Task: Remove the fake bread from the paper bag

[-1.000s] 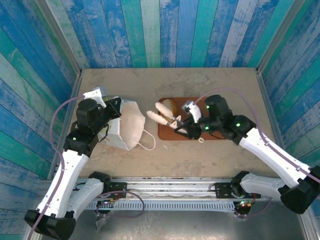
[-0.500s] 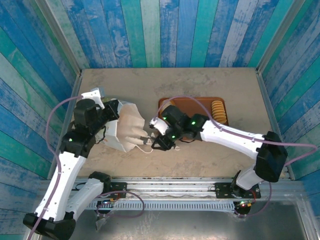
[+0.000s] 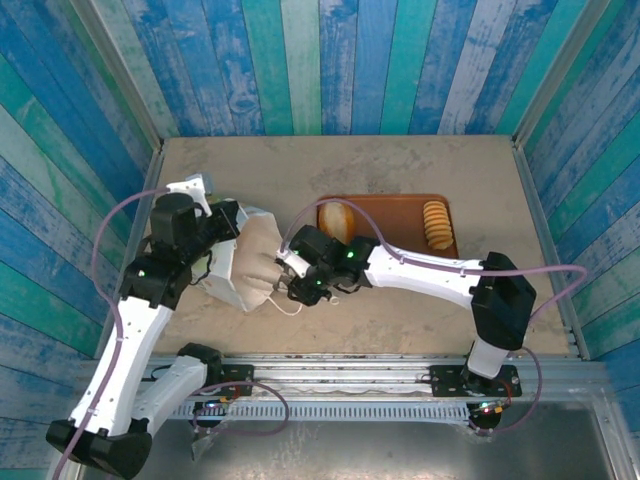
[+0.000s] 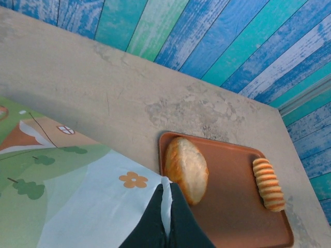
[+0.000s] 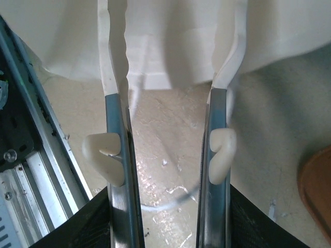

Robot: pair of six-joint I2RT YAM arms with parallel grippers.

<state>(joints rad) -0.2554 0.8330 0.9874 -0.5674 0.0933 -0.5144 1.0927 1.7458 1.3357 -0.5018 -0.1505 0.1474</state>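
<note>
Brace the paper bag (image 3: 250, 265), left of centre in the overhead view, with the left gripper (image 4: 166, 199), clamped fully shut on the bag's printed edge. Advance the right gripper (image 5: 170, 46) straight through the mouth, jaws partly apart, tips inside the white paper, nothing visibly gripped. Avoid snagging the cord handle (image 3: 287, 309) beneath the fingers. Probe gently: contents hidden. Close only on a firm piece, withdraw level, and set it beside the pale loaf (image 3: 338, 218) and ridged roll (image 3: 435, 225) already on the brown tray (image 3: 390, 212), right of centre.
</note>
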